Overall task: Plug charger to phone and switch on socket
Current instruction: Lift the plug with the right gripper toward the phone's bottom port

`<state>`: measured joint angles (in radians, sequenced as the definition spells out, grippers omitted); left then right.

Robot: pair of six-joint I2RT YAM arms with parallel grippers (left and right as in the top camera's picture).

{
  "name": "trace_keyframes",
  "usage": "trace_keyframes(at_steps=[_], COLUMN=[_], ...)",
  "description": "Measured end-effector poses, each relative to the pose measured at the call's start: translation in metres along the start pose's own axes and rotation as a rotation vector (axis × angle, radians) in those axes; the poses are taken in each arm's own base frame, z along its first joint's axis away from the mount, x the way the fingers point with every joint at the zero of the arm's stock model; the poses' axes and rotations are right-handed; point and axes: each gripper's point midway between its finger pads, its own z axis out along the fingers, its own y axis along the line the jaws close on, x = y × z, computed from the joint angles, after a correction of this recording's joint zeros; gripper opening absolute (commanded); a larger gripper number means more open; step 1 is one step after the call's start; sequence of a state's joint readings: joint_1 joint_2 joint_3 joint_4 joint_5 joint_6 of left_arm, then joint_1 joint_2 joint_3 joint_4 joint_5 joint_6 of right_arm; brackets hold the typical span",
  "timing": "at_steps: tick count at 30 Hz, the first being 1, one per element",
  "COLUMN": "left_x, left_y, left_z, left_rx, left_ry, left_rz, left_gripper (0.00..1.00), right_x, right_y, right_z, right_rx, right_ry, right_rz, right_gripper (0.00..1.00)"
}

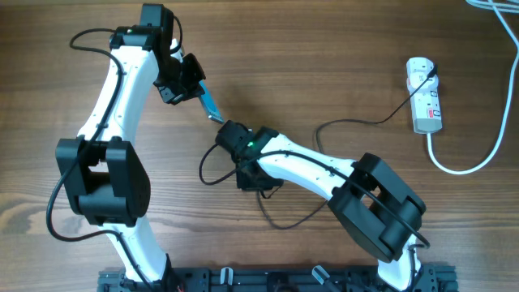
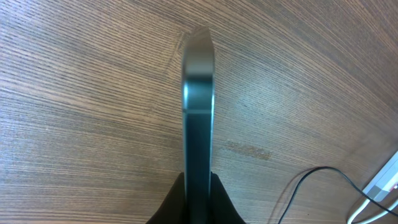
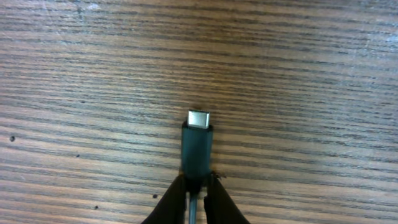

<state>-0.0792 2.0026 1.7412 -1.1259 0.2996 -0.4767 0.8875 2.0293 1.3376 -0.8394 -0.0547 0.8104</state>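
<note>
My left jaws clamp the phone [image 2: 198, 124] edge-on. My right jaws are part open around the charger [image 3: 196, 149] behind its USB-C tip.

Matt brown wood-grain tabletop [image 3: 311, 62]; glossy, smooth slim teal phone [image 2: 198, 124] edge; matt black plastic cable connector [image 3: 197, 152], shiny metal tip [image 3: 199, 118].

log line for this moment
left fingers: shut on phone | right fingers: part open around charger | charger: not yet in phone | socket: untouched
</note>
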Motion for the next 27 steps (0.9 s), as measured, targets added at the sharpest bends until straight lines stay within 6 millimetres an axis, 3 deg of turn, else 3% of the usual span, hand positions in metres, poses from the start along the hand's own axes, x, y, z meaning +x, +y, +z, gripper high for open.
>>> trace_keyframes(at_steps=[27], left_x=[0.0016], left_y=[0.0009], left_z=[0.0], left_rx=[-0.004], left_ry=[0.006], left_rz=[-0.002], left_gripper=[0.04], right_x=[-0.0013], right_y=[0.0014], right_z=[-0.0001], right_rx=[-0.006], right_ry=[-0.005], right_rz=[0.0], right_gripper=[0.04])
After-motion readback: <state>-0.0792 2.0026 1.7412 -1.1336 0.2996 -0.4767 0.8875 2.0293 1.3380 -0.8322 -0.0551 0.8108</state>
